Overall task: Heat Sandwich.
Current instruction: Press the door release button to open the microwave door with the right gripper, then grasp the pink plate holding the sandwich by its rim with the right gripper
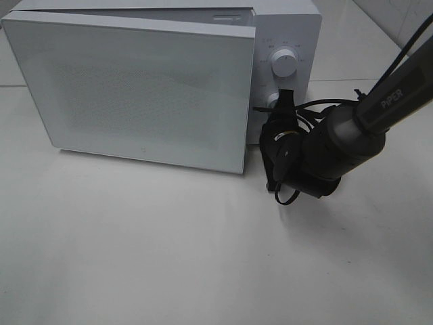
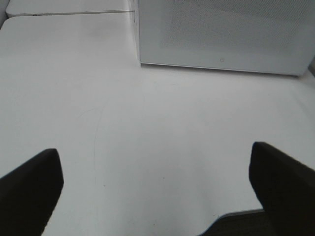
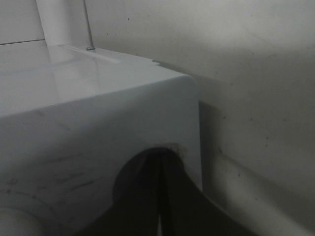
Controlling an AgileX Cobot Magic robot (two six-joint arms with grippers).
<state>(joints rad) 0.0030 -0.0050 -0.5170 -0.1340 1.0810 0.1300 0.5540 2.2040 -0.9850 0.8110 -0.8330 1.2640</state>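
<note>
Left gripper: shows only in its own wrist view, dark fingers spread wide above the white table, facing the front of the microwave and well apart from it. Microwave: white, its door standing slightly out from the body at the right edge. Right of the door, upper knob in plain sight. Lower knob mostly covered by the right gripper, whose fingers are pressed together with tips at that knob; actual contact cannot be told. Right arm reaches in from the right. Sandwich: in no view, cannot tell where it lies.
</note>
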